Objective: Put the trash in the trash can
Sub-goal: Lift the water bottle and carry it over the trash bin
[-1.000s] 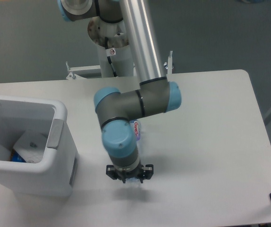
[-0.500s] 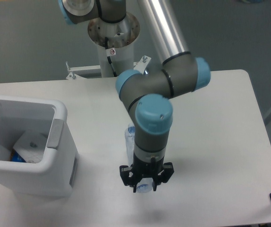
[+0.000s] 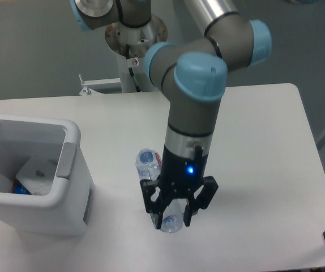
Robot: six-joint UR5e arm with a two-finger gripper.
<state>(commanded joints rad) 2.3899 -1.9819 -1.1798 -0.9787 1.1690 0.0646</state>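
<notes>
One gripper (image 3: 175, 214) is pointing down with its black fingers clamped around the clear bottle (image 3: 158, 184), which sticks out both ways over the table (image 3: 264, 147). Bottle's well right of the trash can (image 3: 32, 173) at the left edge, and that has a white paper piece (image 3: 38, 170) inside.

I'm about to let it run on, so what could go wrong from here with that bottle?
The gripper straddles the bottle near one end, so it may tilt or slip out. The long bottle could also catch the rim of the trash can on the way in.
</notes>
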